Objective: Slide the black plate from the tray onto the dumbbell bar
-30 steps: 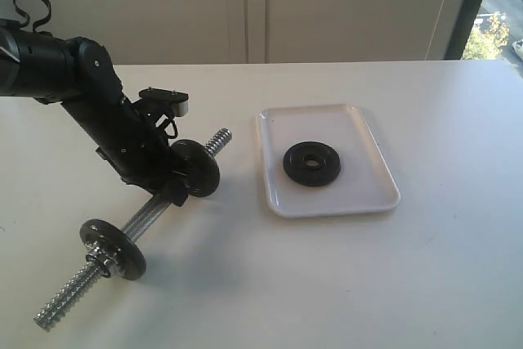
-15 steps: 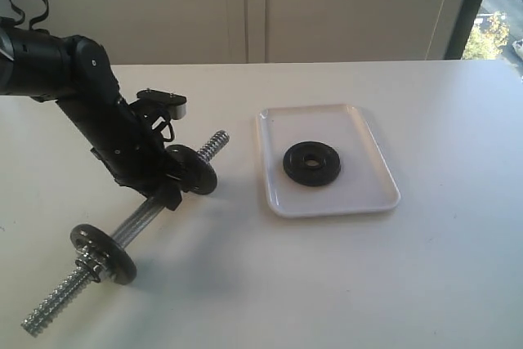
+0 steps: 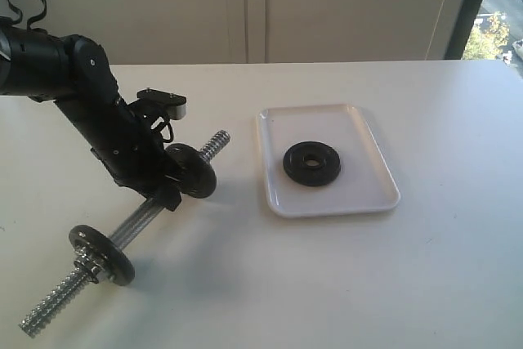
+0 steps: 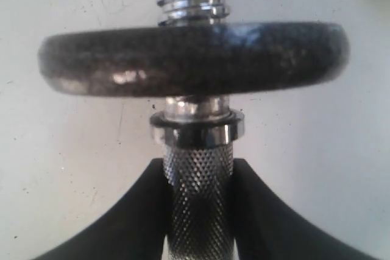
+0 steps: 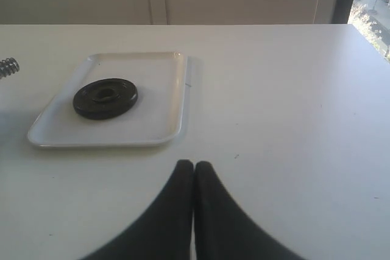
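- Three views to call, and we start with the exterior one. The left gripper (image 3: 167,192) has its jaws clamped on the knurled middle of the dumbbell bar (image 3: 139,220), parted only as wide as the rod, which slants over the table (image 3: 441,275).
- One fitted disc (image 3: 193,171) sits just past those jaws toward the free threaded end. The other fitted disc (image 3: 101,254) is well apart from them, down the opposite end.
- The black plate (image 3: 312,163) lies flat in the tray (image 3: 372,195), well clear of the left jaws and beyond the threaded tip.
- On to the left wrist view. We see the pads (image 4: 146,211) pinching the bar from both sides, with a silver collar (image 4: 198,131) and the fitted disc just ahead of them.
- Now the right wrist view. The right gripper (image 5: 194,166) has its jaws pressed together with nothing between them, and the plate in its tray is ahead and off to one side.
- Our read is that the bar is held ready but the transfer hasn't begun. The plate is yet to be gripped, lined up with the threads and slid on.
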`<state>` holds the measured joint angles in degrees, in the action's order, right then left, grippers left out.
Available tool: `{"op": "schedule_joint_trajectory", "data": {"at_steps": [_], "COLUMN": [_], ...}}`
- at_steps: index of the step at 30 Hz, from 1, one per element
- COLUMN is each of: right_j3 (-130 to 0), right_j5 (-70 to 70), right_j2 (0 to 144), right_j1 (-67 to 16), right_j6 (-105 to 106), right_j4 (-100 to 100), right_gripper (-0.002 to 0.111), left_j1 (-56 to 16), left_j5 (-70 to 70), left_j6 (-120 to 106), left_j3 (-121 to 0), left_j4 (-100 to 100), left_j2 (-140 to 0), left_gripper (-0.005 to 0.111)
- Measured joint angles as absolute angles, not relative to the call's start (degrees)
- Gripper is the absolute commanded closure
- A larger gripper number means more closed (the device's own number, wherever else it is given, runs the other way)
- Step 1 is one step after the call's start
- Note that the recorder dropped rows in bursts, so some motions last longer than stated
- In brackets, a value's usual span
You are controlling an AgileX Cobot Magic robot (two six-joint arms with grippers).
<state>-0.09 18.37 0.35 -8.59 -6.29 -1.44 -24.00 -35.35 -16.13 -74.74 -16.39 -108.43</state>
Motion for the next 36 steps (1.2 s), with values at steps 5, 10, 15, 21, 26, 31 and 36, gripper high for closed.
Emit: {"op": "schedule_joint_trajectory", "data": {"at_steps": [5,10,15,21,26,31,36], "right_j3": [-0.1,-0.1,-0.1,-0.1,-1.1,-2.7,-3.9], "right_j5": [17.9,6.2,-16.9,-32.3,-17.6,-16.3,-15.7], "right_j2": [0.3,0.3,0.3,0.3,0.3,0.3,0.3], "right_j1": [-8.6,-8.6,-8.6,-8.6,-8.6,-8.6,-8.6], "right_j6": [-6.3,-8.9,-10.9,-22.2,-24.1,-24.2,-24.2], "right_j4": [-1.4,2.5,4.2,4.3,4.6,4.6,4.6], "right_gripper": [0.108,0.108,0.108,0.108,0.108,0.108,0.108], "left_j1": [-24.0,-24.0,-24.0,-24.0,-24.0,-24.0,-24.0], "left_j5": [-35.1,-35.1,-35.3,-35.8,-36.5,-37.0,-37.2], "left_j6": [-16.4,-16.5,-16.6,-16.7,-16.7,-16.9,-16.9], "left_j3": [-74.7,-74.7,-74.8,-75.1,-75.6,-75.8,-75.5], "left_j4": [-17.1,-17.2,-17.4,-18.6,-18.7,-19.0,-18.9], "left_j2": [-109.2,-109.2,-109.5,-109.8,-110.3,-112.0,-113.0], "left_gripper": [0.107,0.1,0.058,0.091,0.07,0.053,0.063]}}
